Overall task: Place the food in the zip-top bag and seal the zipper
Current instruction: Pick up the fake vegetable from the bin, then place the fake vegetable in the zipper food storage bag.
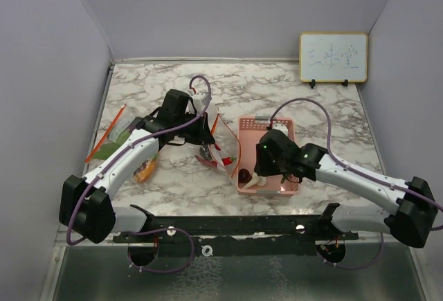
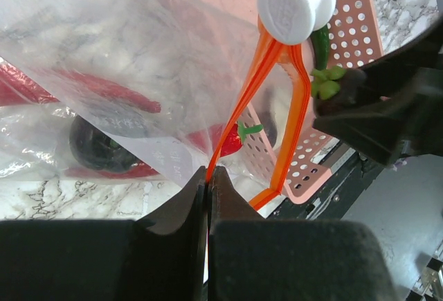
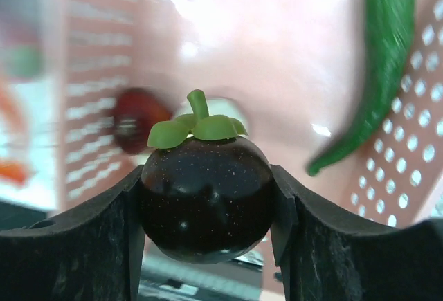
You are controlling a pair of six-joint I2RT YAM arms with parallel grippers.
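My left gripper [image 1: 206, 138] [image 2: 209, 176] is shut on the orange zipper edge [image 2: 256, 79] of the clear zip-top bag [image 2: 124, 45], holding its mouth up beside the pink basket [image 1: 285, 189]. A white slider [image 2: 291, 3] sits on the zipper. Red chili peppers [image 2: 104, 92] and a dark round piece [image 2: 97, 145] lie inside the bag. My right gripper [image 1: 264, 168] [image 3: 206, 204] is shut on a dark round fruit [image 3: 206, 197] with green leaves, above the basket [image 3: 277, 45]. A green chili [image 3: 374, 73] and another dark round piece [image 3: 135, 121] lie in the basket.
A white mushroom-like piece [image 1: 255, 182] and a dark piece [image 1: 245, 174] sit at the basket's near end. A green leafy vegetable [image 1: 111, 147] and an orange strip [image 1: 105, 133] lie left of my left arm, a carrot right of it. A small whiteboard [image 1: 333, 57] stands back right.
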